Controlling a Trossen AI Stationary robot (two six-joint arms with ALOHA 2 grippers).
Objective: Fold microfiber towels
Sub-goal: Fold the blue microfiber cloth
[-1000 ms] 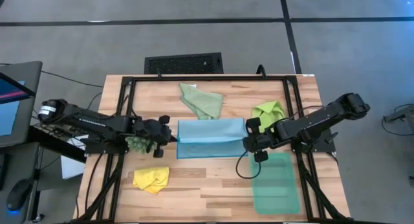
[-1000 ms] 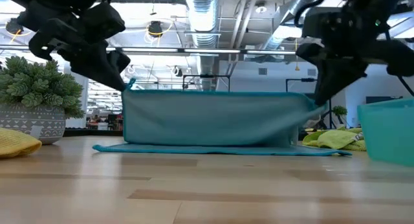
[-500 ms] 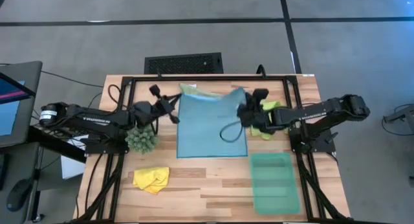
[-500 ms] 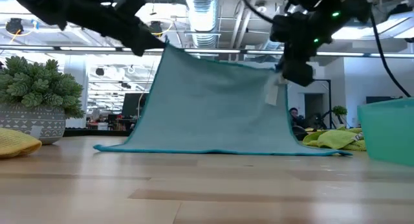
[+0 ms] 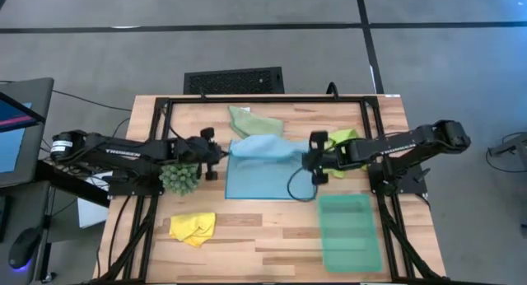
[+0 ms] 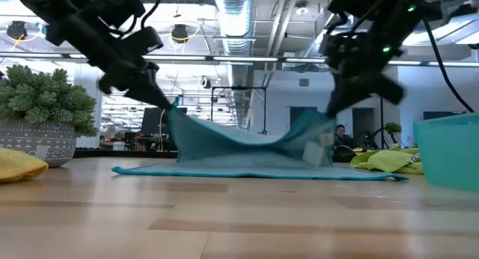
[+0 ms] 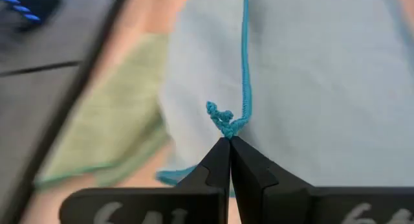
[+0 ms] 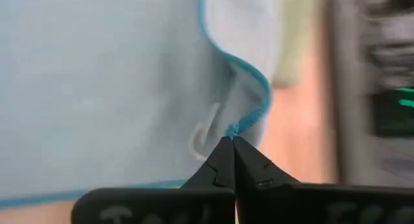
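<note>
the left tool (image 5: 216,157) and right tool (image 5: 315,161) were each pinched on a corner of the blue towel (image 5: 268,174), at 9 and 3 o'clock of it, mid-surface (image 5: 272,235). half a second earlier they held it high toward 12; now they had dropped, slackening it, so the fold looked underway.

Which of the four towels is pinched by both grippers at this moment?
The light blue towel, mid-table: left gripper and right gripper each pinch a corner; the others lie untouched.
</note>
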